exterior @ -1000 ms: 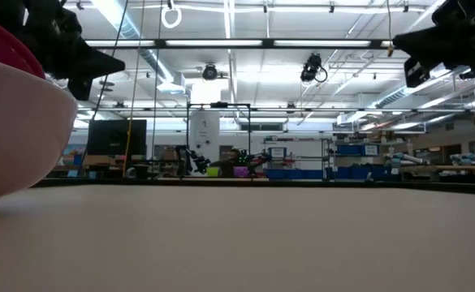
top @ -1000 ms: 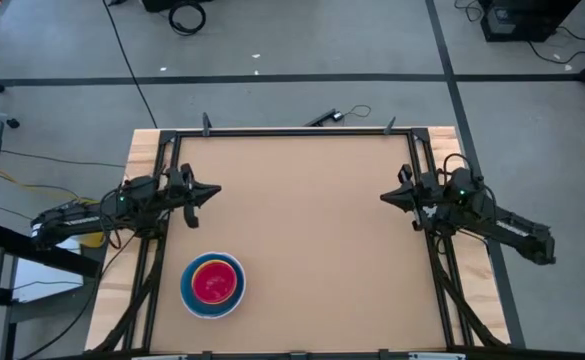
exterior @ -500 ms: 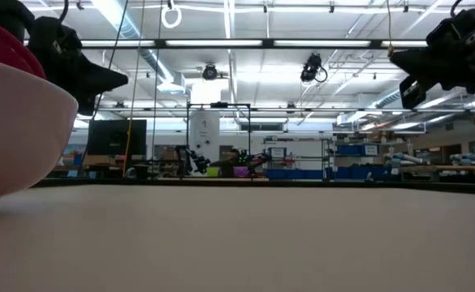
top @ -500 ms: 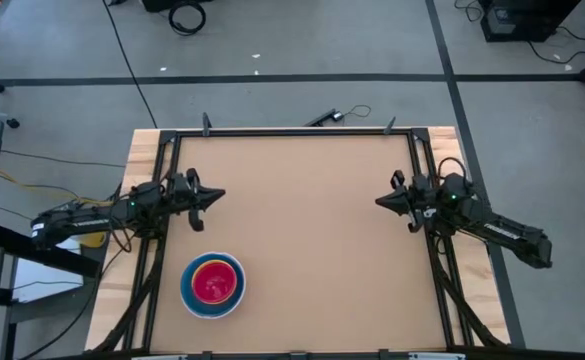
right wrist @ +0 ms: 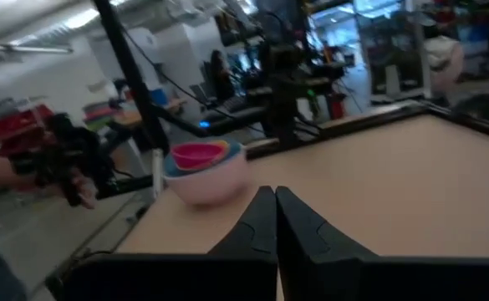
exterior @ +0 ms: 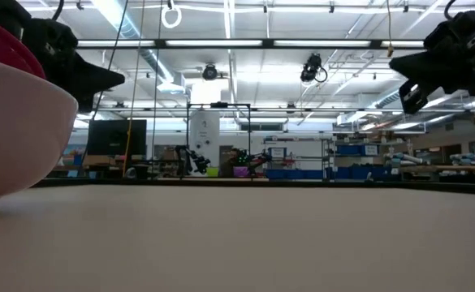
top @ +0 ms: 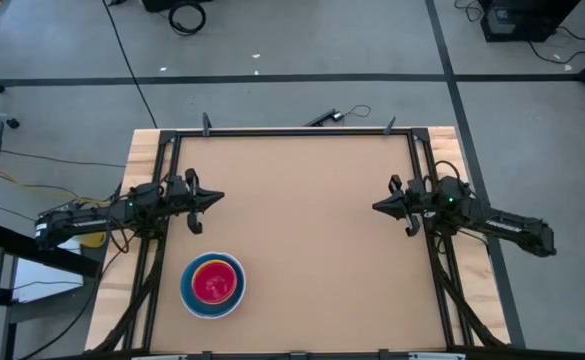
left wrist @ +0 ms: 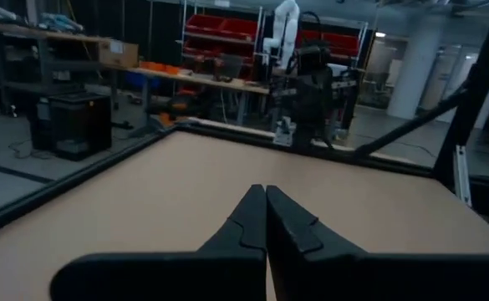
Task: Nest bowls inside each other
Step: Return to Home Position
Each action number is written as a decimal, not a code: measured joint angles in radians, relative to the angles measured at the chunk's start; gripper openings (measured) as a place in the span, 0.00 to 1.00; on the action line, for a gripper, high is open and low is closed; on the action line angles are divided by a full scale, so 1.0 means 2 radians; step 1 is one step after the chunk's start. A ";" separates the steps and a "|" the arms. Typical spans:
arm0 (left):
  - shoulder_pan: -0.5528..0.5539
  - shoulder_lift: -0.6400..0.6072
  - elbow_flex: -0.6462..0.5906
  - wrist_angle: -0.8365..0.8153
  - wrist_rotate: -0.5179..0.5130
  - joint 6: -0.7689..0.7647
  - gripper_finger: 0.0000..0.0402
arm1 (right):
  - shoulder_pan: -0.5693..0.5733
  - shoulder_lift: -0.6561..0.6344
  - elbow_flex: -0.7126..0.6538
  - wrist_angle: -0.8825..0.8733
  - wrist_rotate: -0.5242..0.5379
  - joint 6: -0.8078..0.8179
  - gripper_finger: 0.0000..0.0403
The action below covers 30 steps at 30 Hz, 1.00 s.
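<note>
The bowls [top: 213, 284] stand nested in one stack near the table's front left: a white one outermost, then light blue, yellow, and magenta-red in the middle. The stack rests on its white base and shows in the right wrist view as bowls [right wrist: 204, 171] and at the low view's left edge [exterior: 14, 130]. My left gripper [top: 219, 198] hangs shut at the table's left edge, pointing level toward the right, behind the stack. My right gripper [top: 375, 207] hangs shut at the right edge, pointing level toward the left. Both are empty.
A black frame rail [top: 297, 131] runs round the tabletop. The brown table surface [top: 312, 240] between the two grippers is bare. A person [right wrist: 18, 167] shows beyond the table in the right wrist view.
Both grippers have sunk a little at their table edges, staying shut and level. The right one has also drifted slightly toward the table's left. The bowl stack has not moved.
</note>
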 joint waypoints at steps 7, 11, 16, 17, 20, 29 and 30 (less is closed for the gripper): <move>-0.022 0.000 0.000 0.003 0.012 -0.012 0.01 | 0.061 0.000 0.000 0.024 0.009 0.022 0.00; -0.043 0.000 0.000 -0.009 0.013 -0.013 0.01 | 0.097 0.000 0.000 0.016 0.057 0.002 0.01; -0.048 0.000 0.000 -0.005 0.012 -0.067 0.01 | 0.113 0.000 0.000 0.014 0.122 -0.003 0.05; -0.048 0.000 0.000 -0.005 0.012 -0.083 0.01 | 0.113 0.000 0.000 0.014 0.129 -0.003 0.07; -0.048 0.000 0.000 -0.005 0.012 -0.108 0.01 | 0.113 0.000 0.000 0.014 0.129 -0.004 0.09; -0.048 0.000 -0.001 -0.005 0.012 -0.107 0.01 | 0.113 0.000 0.000 0.014 0.128 -0.004 0.09; -0.048 0.000 -0.001 -0.005 0.012 -0.107 0.01 | 0.113 0.000 0.000 0.014 0.128 -0.004 0.09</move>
